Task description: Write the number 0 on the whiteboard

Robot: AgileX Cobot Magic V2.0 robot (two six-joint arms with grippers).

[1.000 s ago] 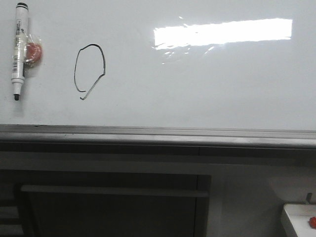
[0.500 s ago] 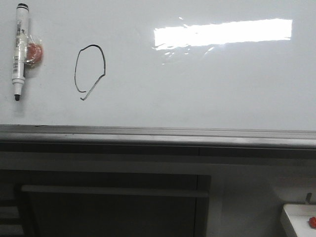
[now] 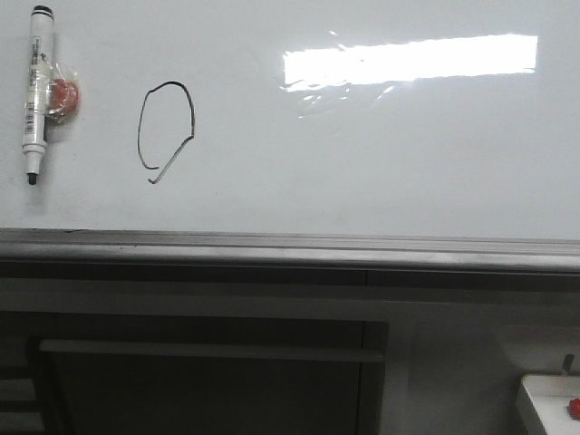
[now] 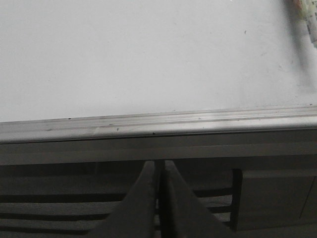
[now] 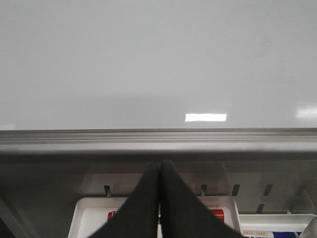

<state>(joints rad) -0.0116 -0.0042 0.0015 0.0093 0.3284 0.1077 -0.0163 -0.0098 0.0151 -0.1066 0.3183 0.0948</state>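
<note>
The number 0 [image 3: 166,131] is a thin black oval outline with a short tail at its lower end, drawn on the left part of the whiteboard [image 3: 362,163]. The board's grey ledge [image 3: 290,246] runs along its lower edge. A white marker pen with a black cap [image 3: 36,91] rests on the board left of the 0. My left gripper [image 4: 159,166] is shut and empty, below the ledge [image 4: 158,124]. My right gripper [image 5: 159,166] is shut and empty, below the ledge [image 5: 158,139]. Neither gripper shows in the front view.
An orange-red round object [image 3: 62,95] sits beside the marker. A white tray with red items [image 5: 153,218] lies below the right gripper, and its corner shows in the front view [image 3: 548,403]. A dark frame with a crossbar [image 3: 208,349] stands under the ledge.
</note>
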